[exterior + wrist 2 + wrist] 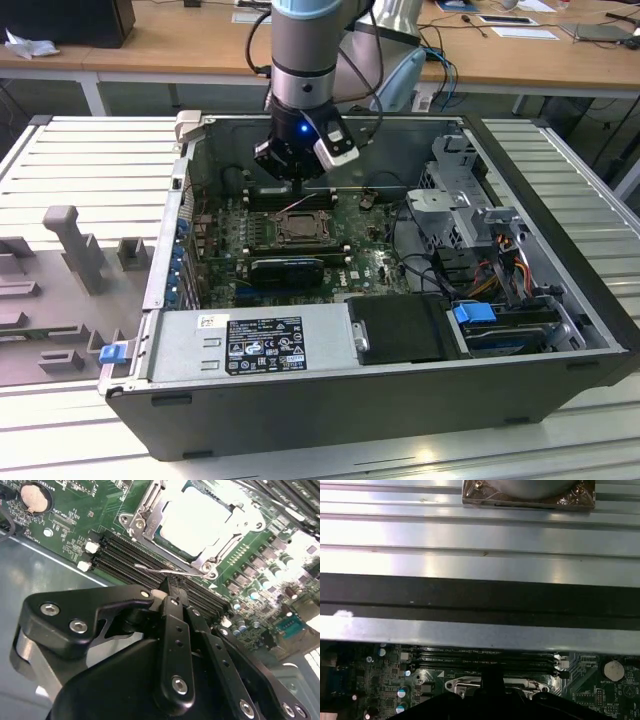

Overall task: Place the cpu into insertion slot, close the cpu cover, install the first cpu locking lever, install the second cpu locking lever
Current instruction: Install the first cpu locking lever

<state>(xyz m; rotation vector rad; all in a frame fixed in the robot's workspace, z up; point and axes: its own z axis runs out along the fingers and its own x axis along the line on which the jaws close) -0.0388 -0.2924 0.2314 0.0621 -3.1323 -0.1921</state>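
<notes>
Claw [170,587] touches lever (thin wire) beside cpu [197,520].

exterior: high, far | wrist views: close | shared: insertion slot [297,228]

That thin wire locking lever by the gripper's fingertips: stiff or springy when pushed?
The locking lever is a slim bare metal rod, so it probably flexes and springs back. Its smooth shine suggests the gripper might slip along it. One end seems pinned beside the cpu cover, so it likely pivots rather than slides.
</notes>
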